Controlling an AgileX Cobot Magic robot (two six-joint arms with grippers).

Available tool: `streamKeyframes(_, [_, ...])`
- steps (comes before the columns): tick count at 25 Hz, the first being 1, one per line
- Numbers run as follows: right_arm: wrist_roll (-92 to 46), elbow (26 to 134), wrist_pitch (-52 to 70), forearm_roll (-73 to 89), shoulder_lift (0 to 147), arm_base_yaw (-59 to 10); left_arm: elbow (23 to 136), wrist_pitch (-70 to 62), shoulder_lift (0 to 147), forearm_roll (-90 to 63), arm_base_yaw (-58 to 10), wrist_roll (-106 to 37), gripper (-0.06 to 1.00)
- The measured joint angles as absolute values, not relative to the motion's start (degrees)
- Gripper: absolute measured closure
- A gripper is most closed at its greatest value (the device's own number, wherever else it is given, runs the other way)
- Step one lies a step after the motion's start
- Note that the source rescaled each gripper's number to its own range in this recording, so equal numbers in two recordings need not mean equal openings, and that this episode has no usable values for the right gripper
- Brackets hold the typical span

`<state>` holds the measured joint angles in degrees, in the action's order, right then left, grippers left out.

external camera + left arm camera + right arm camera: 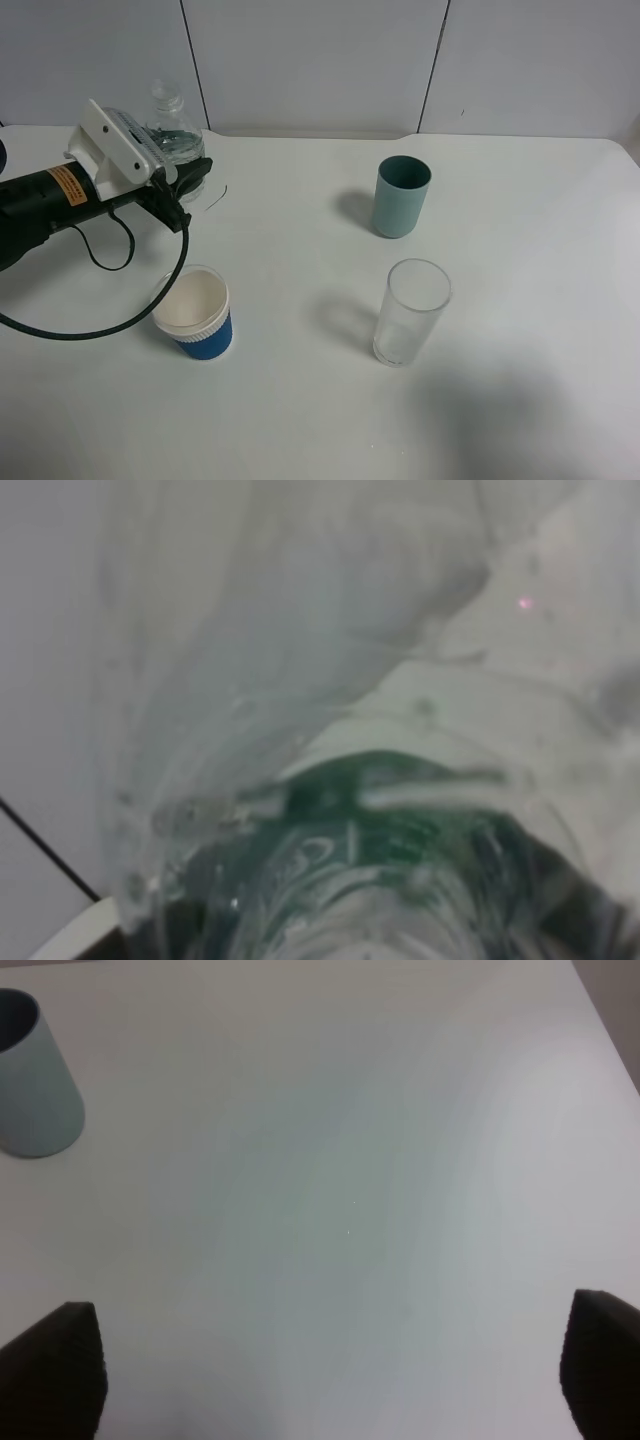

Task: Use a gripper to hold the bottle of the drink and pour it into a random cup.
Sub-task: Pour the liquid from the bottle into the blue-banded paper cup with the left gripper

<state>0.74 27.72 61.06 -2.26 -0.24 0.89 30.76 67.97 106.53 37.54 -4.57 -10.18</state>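
Note:
The bottle of the drink, clear with a green label and no cap, stands upright at the back left of the table. My left gripper reaches in from the left and its black fingers close around the bottle's lower body. The left wrist view is filled by the bottle, blurred and very close. The cup, blue with a white ribbed rim, stands in front of the bottle, nearer the table's front. My right gripper is open and empty over bare table; it does not show in the exterior high view.
A teal plastic cup stands at the middle back and also shows in the right wrist view. A tall clear glass stands in front of it. A black cable loops from the left arm down to the blue cup.

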Motion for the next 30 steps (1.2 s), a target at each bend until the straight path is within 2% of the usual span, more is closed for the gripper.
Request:
streamKeyframes(8, [0.7, 27.7, 61.1, -2.3, -0.2, 0.9, 30.8, 68.1, 106.5, 49.3, 0.9, -14.2, 0.94])
streamKeyframes(15, [0.7, 27.7, 61.1, -2.3, -0.2, 0.9, 30.8, 68.2, 106.5, 51.2, 3.8, -18.8, 0.94])
streamKeyframes(30, [0.7, 27.7, 61.1, -2.3, -0.2, 0.9, 30.8, 68.2, 106.3, 56.4, 4.0, -31.9, 0.94])
